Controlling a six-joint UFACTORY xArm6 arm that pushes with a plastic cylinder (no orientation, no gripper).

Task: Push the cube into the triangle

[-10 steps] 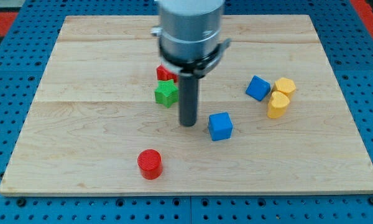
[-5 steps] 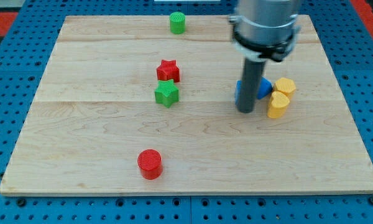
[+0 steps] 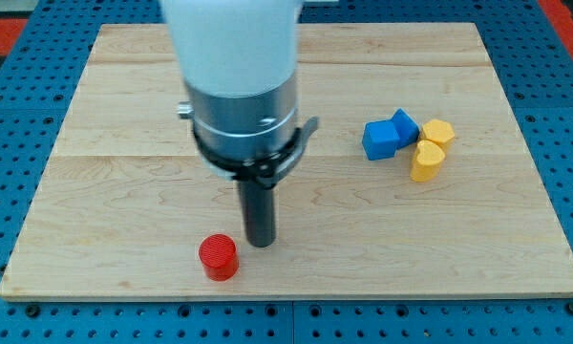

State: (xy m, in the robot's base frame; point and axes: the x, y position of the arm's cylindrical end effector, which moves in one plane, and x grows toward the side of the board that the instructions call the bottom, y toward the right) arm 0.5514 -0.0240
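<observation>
My tip (image 3: 260,243) just right of red cylinder (image 3: 218,258), maybe touching.

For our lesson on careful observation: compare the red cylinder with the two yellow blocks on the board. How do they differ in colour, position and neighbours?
The red cylinder is red; the yellow blocks are yellow. The red cylinder sits near the view's bottom, left of centre; the yellow blocks lie at the view's right. The red cylinder stands alone, with my tip just to its right; the yellow blocks cluster beside two blue blocks. All rest on the wooden board.

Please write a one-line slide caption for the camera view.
My tip beside the red cylinder; two touching blue blocks lie far right.
</observation>
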